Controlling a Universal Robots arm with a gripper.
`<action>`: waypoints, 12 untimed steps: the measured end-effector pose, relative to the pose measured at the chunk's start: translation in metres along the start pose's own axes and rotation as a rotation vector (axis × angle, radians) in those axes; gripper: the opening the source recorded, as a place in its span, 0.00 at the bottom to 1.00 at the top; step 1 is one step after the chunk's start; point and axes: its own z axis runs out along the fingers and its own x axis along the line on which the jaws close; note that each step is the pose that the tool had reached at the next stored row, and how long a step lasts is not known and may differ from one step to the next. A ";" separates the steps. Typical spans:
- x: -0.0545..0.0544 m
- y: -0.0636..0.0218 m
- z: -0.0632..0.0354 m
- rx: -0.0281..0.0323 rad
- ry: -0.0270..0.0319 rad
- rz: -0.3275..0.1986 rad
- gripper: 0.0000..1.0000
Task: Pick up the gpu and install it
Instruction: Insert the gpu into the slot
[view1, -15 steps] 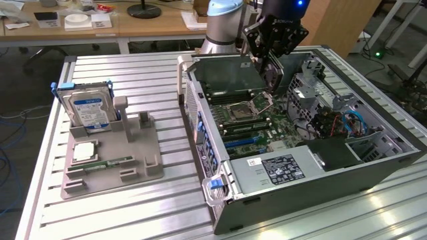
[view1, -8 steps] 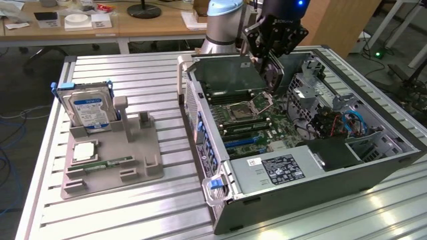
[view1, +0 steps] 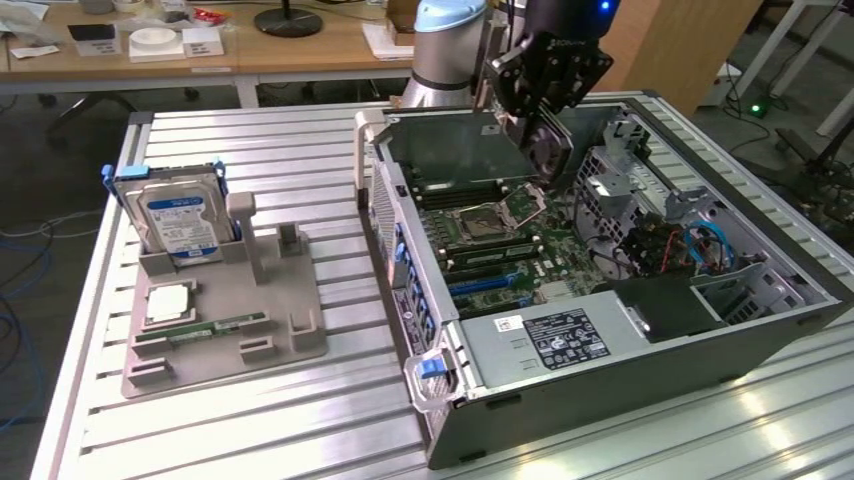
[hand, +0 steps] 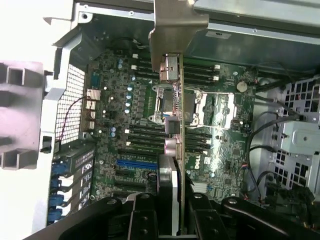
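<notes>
One open computer case (view1: 761, 335) takes the exterior view's right, holding one motherboard (view1: 521, 250) and one power supply (view1: 547, 335); at the exterior view's left, one grey tray (view1: 267, 290) carries one hard drive (view1: 180, 220), one square chip (view1: 171, 300) and one memory stick (view1: 220, 327). One gripper (view1: 537, 125), upper middle, is clenched on the one gpu (view1: 551, 160), which hangs edge-on above the motherboard.

The computer case (view1: 747, 335) is dark grey with a pale perforated rear panel. Inside it, the motherboard (hand: 225, 150) is green with black slots and one blue slot (hand: 136, 163); the cables (view1: 709, 245) are mostly black. Over the case, the gpu (hand: 173, 100) shows a dark edge and a pale silver bracket; the hand (view1: 538, 120) is black. Under the case, the tabletop (view1: 267, 430) is silver, ribbed in parallel slats. Beside the case, the holder (view1: 267, 335) is grey, the hard drive (view1: 180, 215) silver with a blue-and-white label.
</notes>
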 end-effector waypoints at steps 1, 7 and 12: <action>0.000 0.0000 0.0000 -0.0001 0.0004 -0.010 0.28; 0.000 -0.0003 0.0001 -0.0009 0.0021 -0.061 0.28; 0.000 -0.0008 0.0000 -0.0012 0.0037 -0.100 0.28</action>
